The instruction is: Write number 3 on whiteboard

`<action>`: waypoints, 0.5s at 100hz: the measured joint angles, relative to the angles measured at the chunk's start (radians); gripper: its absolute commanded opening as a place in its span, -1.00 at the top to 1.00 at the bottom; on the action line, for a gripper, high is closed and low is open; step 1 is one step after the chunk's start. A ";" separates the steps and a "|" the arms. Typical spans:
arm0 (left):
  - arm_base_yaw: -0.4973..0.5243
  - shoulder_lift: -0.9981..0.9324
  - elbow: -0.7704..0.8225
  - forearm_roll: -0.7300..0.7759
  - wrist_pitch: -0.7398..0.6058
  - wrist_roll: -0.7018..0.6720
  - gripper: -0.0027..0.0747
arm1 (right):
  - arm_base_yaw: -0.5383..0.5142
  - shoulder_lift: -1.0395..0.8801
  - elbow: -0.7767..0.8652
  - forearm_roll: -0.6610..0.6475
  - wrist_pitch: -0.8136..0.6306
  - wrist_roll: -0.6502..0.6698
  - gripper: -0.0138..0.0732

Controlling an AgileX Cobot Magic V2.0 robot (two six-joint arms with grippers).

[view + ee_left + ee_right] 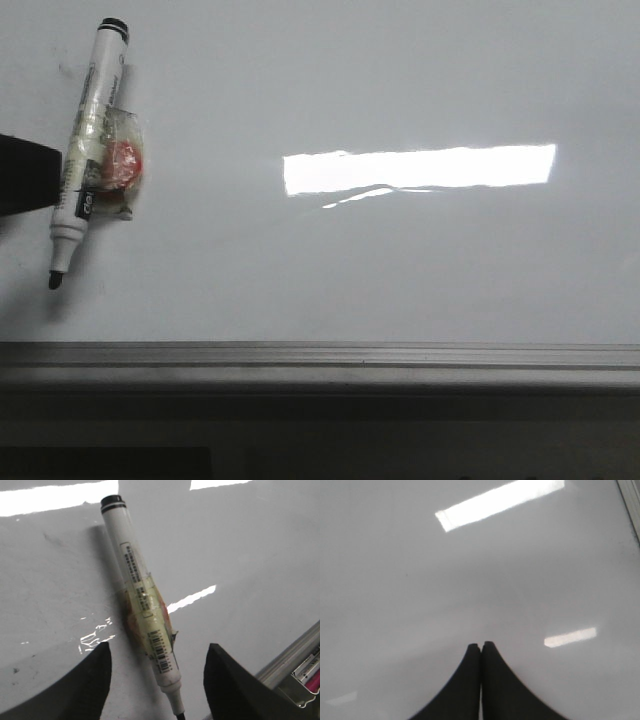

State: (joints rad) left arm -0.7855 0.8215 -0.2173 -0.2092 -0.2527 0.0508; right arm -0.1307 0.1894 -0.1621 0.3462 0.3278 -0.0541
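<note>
The whiteboard (pixel 400 90) lies flat and fills nearly the whole front view, its grey frame strip (pixel 320 358) running along the near edge. A bright ceiling light reflects as a long white bar near its middle. No drawn number 3 shows on the board; the surface looks bare white apart from faint smudges.

A white marker (pixel 86 150) lies on the board at the far left, uncapped, black tip pointing toward the near edge, with yellowish tape and a reddish patch (pixel 124 163) wrapped around its middle.

The left gripper (pixel 155 680) has its jaws spread wide, one on either side of the marker (pixel 142 600), neither touching it. The right gripper (pixel 480 680) hangs over bare board, its jaws pressed together
</note>
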 measured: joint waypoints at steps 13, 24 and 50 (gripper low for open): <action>-0.011 0.074 -0.004 -0.008 -0.059 -0.066 -0.04 | 0.000 0.000 0.000 0.000 -0.002 0.000 0.83; -0.039 0.116 -0.005 -0.010 -0.104 -0.083 -0.04 | 0.000 0.000 0.000 0.000 -0.002 0.000 0.83; -0.066 0.221 -0.012 -0.024 -0.179 -0.086 0.01 | 0.000 0.000 0.000 0.000 -0.002 0.000 0.83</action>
State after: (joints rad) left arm -0.8518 1.0423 -0.2297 -0.2336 -0.4318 -0.0349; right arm -0.1307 0.1894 -0.1621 0.3462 0.3262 -0.0541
